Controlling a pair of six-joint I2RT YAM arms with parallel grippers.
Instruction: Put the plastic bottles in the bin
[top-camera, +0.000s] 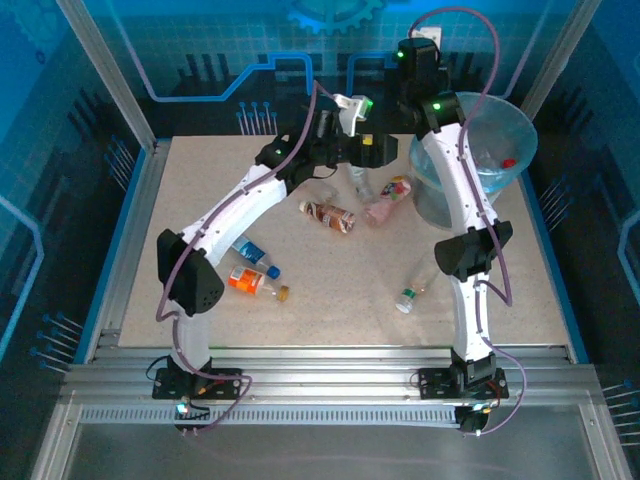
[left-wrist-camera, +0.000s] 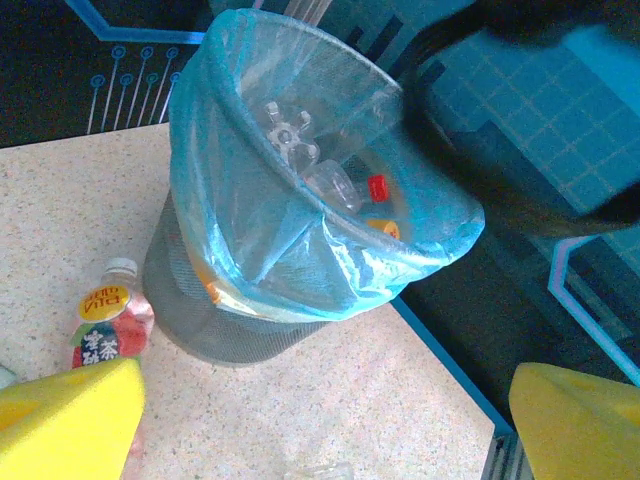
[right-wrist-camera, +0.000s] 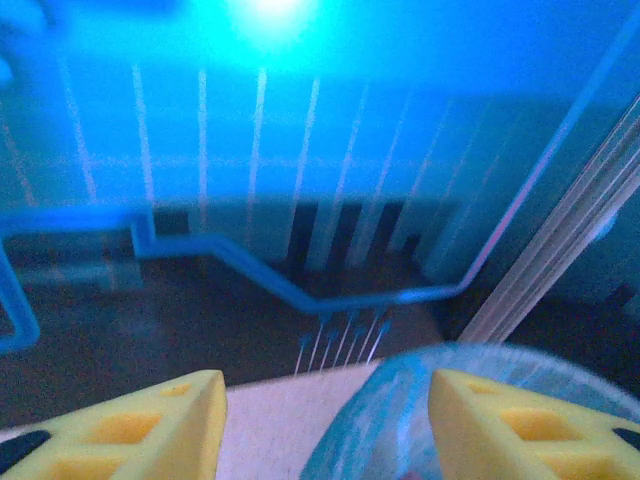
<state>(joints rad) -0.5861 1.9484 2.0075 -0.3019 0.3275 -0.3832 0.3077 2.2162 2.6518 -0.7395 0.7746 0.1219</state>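
While both yellow wedge jaws gape, round grey bin (left-wrist-camera: 190, 305), crinkled blue liner (left-wrist-camera: 255, 200) — clear bottles (left-wrist-camera: 332, 185) inside.

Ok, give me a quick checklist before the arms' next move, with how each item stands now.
1. Right gripper empty at the bin: ok, jaws apart, nothing between them.
2. Bin upright, bag mouth open: ok.
3. Room in the bin: ok, bottles inside lie below the rim.
4. Left gripper open: ok.
5. Table cleared: not ok, a pink bottle lies beside the bin, others farther off.
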